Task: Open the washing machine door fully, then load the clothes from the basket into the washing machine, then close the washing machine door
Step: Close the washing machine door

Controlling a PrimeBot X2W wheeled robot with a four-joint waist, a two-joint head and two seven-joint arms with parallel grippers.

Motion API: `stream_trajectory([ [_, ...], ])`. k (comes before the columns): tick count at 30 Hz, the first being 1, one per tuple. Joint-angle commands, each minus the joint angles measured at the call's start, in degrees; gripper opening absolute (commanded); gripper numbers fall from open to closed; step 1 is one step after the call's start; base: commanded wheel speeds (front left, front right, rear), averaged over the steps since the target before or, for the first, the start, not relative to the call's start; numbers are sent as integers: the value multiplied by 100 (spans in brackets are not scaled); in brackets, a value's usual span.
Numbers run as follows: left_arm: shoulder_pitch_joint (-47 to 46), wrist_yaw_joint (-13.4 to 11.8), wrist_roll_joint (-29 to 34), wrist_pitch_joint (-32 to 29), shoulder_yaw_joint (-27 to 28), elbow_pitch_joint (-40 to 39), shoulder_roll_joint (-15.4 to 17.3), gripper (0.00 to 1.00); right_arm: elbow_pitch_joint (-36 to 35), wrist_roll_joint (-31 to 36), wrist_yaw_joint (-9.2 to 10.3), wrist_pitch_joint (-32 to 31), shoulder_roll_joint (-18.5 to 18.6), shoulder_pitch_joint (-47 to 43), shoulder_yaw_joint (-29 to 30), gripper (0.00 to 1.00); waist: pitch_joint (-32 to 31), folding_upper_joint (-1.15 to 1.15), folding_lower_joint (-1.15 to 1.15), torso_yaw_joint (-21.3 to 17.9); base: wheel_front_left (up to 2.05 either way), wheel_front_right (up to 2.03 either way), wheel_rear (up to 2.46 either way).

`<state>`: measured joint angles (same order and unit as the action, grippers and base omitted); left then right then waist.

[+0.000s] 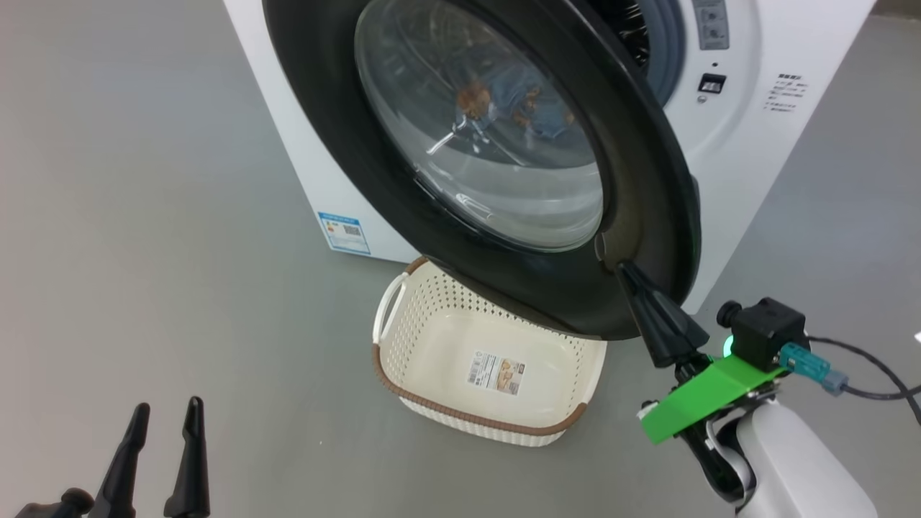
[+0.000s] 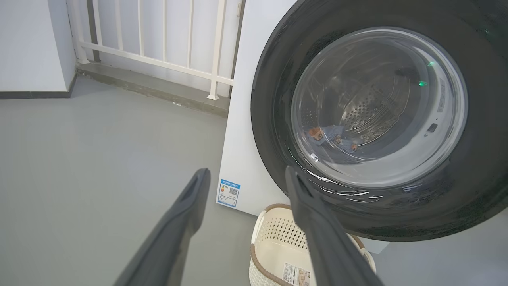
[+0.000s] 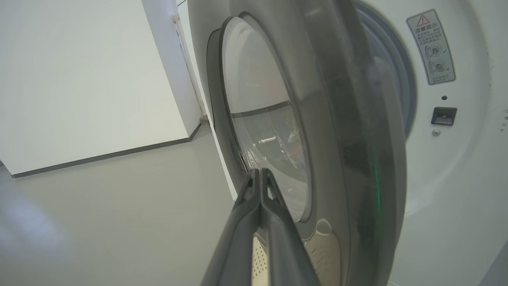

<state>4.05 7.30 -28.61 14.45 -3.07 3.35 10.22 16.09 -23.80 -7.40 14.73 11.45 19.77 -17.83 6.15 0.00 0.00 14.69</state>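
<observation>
A bare laundry corner, either a home utility space or a mock-up of one; the pictures do not settle which. Straight ahead of the left hand (image 2: pixel 246 171) stands a white front-loading washing machine (image 2: pixel 242 131) with a blue energy sticker (image 2: pixel 228 192) low on its side. A cream basket (image 2: pixel 279 234) sits just below that hand's fingertips. Up and left of it, a white barred railing (image 2: pixel 158 43) rises from a raised grey sill (image 2: pixel 151 85). Left of the right hand (image 3: pixel 260 171) are a plain grey floor (image 3: pixel 119 206), a white wall (image 3: pixel 79 71) and dark skirting (image 3: pixel 103 156).
</observation>
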Motion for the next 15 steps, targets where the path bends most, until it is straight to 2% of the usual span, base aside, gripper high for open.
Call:
stream_trajectory([
  [1,-270,19,-73,55,216,-133,84,100,-84,-19,-9,27,4,239,-78,0,109,0,0,79,0,0,0],
  [15,-472,19,-148,55,133,-98,124,100,449,35,-9,27,39,538,83,0,393,0,0,214,0,0,0],
])
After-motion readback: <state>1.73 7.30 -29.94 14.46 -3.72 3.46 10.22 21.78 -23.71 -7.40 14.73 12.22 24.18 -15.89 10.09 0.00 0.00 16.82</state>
